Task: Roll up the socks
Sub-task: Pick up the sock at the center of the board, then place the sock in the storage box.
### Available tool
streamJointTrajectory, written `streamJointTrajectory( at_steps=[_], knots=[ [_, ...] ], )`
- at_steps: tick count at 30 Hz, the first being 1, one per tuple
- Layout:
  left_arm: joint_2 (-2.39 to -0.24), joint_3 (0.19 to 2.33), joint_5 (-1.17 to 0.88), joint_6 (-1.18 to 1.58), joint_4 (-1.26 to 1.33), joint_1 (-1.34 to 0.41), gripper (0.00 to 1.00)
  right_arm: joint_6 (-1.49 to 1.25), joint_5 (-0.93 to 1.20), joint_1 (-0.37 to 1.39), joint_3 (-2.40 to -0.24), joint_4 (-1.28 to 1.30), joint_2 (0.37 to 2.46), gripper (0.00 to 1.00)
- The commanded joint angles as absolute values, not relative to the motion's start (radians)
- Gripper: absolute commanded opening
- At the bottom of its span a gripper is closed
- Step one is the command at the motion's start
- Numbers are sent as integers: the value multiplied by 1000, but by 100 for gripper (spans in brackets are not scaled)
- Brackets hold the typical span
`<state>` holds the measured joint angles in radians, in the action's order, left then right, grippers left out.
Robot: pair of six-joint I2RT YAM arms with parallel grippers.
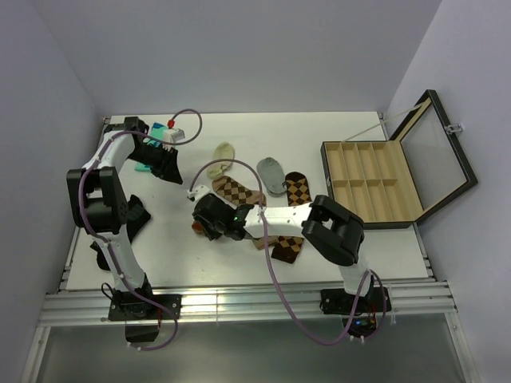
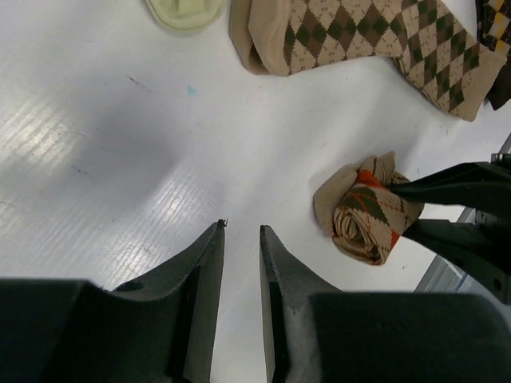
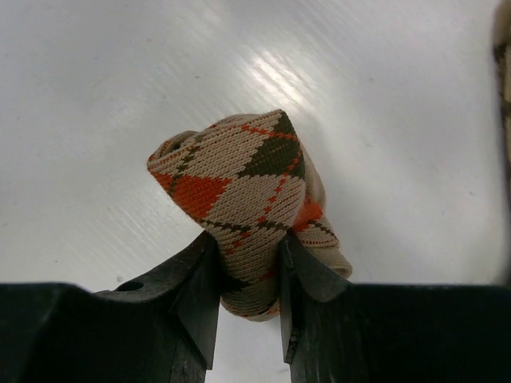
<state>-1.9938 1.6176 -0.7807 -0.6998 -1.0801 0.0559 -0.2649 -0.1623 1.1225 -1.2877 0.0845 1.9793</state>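
Your right gripper is clamping the rolled red-orange sock at its middle (likely soft, springy, unrolling easily); your left gripper is hovering slightly parted, empty.

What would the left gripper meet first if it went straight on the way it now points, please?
The left gripper would probably meet bare table first, with the tan argyle sock beyond; depth is unclear.

rolled sock: base hidden, likely pinched.

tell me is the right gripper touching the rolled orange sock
Touching: right wrist view shows the right gripper clamped on the rolled sock, fingers pressing its sides.
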Motion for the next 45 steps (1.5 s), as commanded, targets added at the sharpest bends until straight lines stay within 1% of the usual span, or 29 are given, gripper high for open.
streamJointTrajectory(
  at_steps=[1, 10, 16, 20, 24, 26, 27, 28, 31, 36, 40, 45],
  knots=[
    [-1921, 1628, -796, -669, -1069, 61, 29, -324, -169, 1085, -1276, 161, 1901, 0],
    [-1862, 1589, -790, -686, -1071, 61, 29, -353, -133, 1000, -1253, 178, 1760, 0],
    [-1830, 1574, -813, -710, -1091, 61, 29, -353, -147, 945, -1239, 218, 1687, 0],
    [-1810, 1571, -831, -727, -1111, 61, 29, -359, -146, 893, -1192, 244, 1579, 0],
    [-1798, 1588, -845, -733, -1124, 61, 29, -344, -219, 819, -1183, 330, 1450, 0],
    [-1796, 1603, -859, -730, -1134, 61, 29, -341, -256, 744, -1172, 385, 1392, 0],
    [-1792, 1615, -868, -732, -1138, 61, 29, -331, -287, 718, -1167, 403, 1343, 0],
    [-1787, 1621, -876, -735, -1143, 61, 29, -328, -316, 666, -1172, 447, 1319, 0],
    [-1761, 1631, -914, -736, -1140, 61, 30, -307, -443, 591, -1192, 536, 1263, 0],
    [-1746, 1664, -988, -729, -1135, 61, 30, -278, -598, 468, -1223, 572, 1269, 0],
    [-1740, 1658, -999, -718, -1121, 61, 30, -236, -788, 414, -1271, 540, 1365, 0],
    [-1743, 1661, -988, -730, -1132, 61, 30, -187, -936, 368, -1324, 502, 1554, 0]
  ],
)
